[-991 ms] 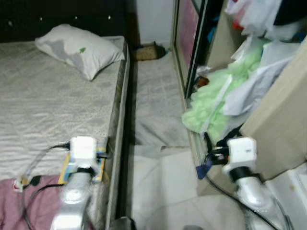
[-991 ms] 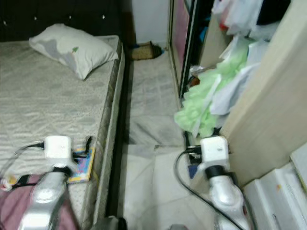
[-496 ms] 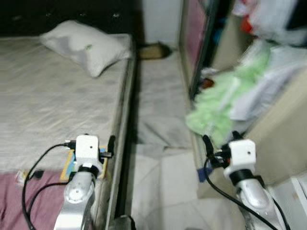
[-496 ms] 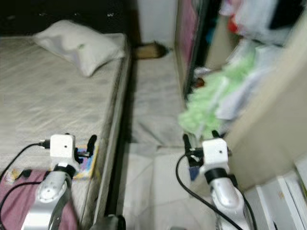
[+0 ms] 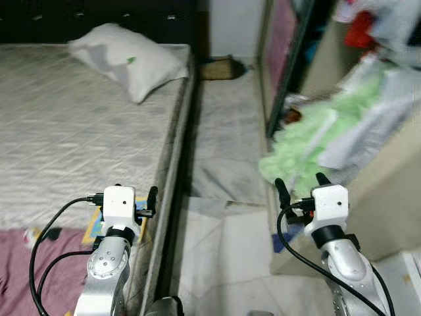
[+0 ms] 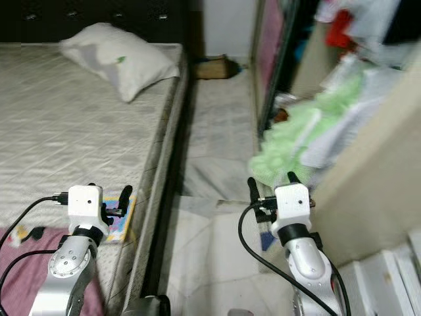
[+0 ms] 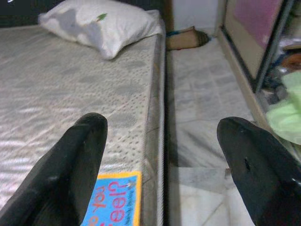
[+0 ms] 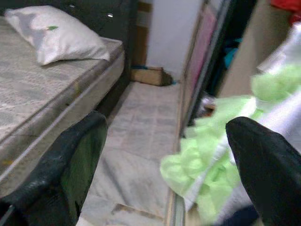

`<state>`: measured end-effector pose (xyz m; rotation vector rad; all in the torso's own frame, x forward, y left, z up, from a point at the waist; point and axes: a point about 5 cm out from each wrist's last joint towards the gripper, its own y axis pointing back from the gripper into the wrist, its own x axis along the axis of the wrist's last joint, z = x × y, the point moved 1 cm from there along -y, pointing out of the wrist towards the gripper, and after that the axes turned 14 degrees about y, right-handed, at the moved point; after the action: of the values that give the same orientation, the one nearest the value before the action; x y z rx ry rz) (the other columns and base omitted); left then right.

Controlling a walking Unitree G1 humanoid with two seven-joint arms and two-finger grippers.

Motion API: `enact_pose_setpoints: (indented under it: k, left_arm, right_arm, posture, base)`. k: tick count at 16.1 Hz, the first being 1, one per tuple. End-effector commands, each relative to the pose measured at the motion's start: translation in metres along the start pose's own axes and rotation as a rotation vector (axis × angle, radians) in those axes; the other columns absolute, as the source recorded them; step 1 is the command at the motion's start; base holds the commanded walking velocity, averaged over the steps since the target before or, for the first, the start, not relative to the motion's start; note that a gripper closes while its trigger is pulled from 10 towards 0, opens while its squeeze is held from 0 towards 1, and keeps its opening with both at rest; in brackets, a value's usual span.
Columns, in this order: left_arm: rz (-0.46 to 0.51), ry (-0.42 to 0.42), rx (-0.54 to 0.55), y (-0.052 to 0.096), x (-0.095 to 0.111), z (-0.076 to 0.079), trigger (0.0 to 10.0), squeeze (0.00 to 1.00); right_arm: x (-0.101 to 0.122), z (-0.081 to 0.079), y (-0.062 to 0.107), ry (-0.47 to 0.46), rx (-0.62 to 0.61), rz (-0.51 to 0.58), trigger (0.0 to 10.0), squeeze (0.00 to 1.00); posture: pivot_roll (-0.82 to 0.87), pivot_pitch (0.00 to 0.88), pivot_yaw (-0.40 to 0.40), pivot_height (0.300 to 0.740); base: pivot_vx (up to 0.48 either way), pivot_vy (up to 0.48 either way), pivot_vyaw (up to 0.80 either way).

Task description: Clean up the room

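Along the robot's left runs a bed (image 5: pixel 59 138) with a quilted grey-white cover, a white pillow (image 5: pixel 128 60) lying slantwise near its dark headboard and a blue-and-orange booklet (image 7: pixel 113 200) flat at the mattress edge; a narrow tiled aisle (image 5: pixel 223 145) runs beside it. Right of the aisle, light green fabric (image 5: pixel 309 141) spills from an open wardrobe (image 5: pixel 289 59), its long axis slanting down toward the floor. The left gripper (image 7: pixel 162 155) hovers above the bed edge, fingers wide apart and empty; the right gripper (image 8: pixel 169 150) hangs over the aisle near the green fabric, likewise spread, holding nothing.
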<state>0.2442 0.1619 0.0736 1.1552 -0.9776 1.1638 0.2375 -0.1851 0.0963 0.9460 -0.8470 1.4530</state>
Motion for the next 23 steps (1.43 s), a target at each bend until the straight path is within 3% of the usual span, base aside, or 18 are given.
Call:
enact_pose_setpoints:
  k: [1,6,10,23]
  left_arm:
    - [0.003,-0.003,-0.013,0.0023,0.0005,-0.0007,10.0,0.0]
    - [-0.001,-0.015,-0.095,0.0018,0.0012,0.0069,10.0,0.0]
    - [0.0,-0.011,-0.097,0.0006,0.0015,0.0059,10.0,0.0]
    - [0.005,0.008,-0.075,0.0017,0.0025,0.001,10.0,0.0]
  right_arm:
    - [-0.0022,-0.0011,0.0011,-0.013,0.003,-0.014,10.0,0.0]
    - [-0.0073,0.0048,0.0019,-0.05,-0.064,-0.049,10.0,0.0]
    - [-0.0065,0.0039,-0.0001,-0.045,-0.063,-0.041,10.0,0.0]
    - [-0.0055,-0.0022,0.0035,-0.063,-0.055,-0.031,10.0,0.0]
  posture:
    - [-0.08,0.102,0.021,0.74]
    - [-0.08,0.095,0.032,0.74]
    - [-0.08,0.089,0.034,0.74]
    - [-0.07,0.097,0.035,0.74]
  base:
    - [0.0,0.0,0.0]
    - [0.0,0.0,-0.16]
    - [0.0,-0.288,-0.2]
    - [0.0,0.0,0.0]
